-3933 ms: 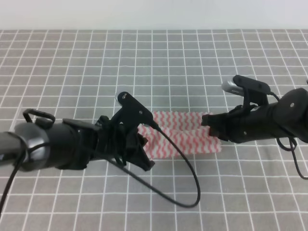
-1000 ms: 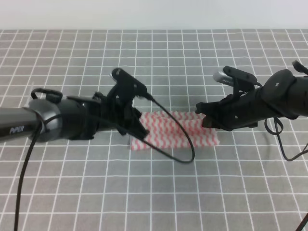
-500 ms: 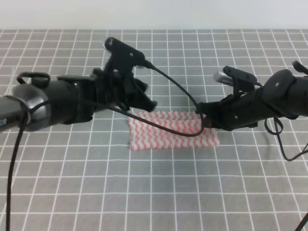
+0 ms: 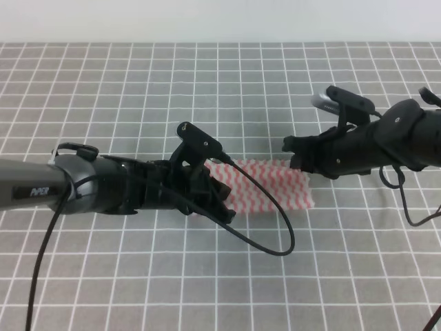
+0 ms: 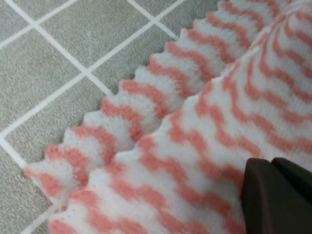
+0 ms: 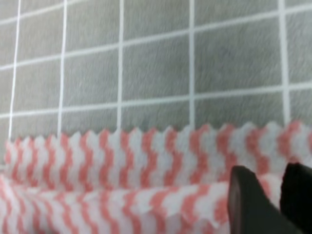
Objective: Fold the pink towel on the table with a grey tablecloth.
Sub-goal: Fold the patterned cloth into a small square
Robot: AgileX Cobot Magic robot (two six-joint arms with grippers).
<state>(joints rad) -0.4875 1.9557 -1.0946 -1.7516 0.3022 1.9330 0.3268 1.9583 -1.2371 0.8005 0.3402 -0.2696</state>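
Jaws of both arms sit over the pink towel [image 4: 269,189]; their state is unclear.

Standing here, most of the table with a grey tablecloth [image 4: 227,83] is open grid: the whole far half and the near strip in front of both arms have nothing on them, so there's easy passage there. The crowded bit is the middle. The left gripper [image 4: 219,200] sits low over the left end of the pink towel [image 4: 275,189], with its arm lying across the left side and a black cable [image 4: 275,238] looping out past the towel's near edge. The right gripper [image 4: 293,155] blocks the towel's far right corner. Between them the towel's middle looks reachable from above, though I can't really judge the clearance.
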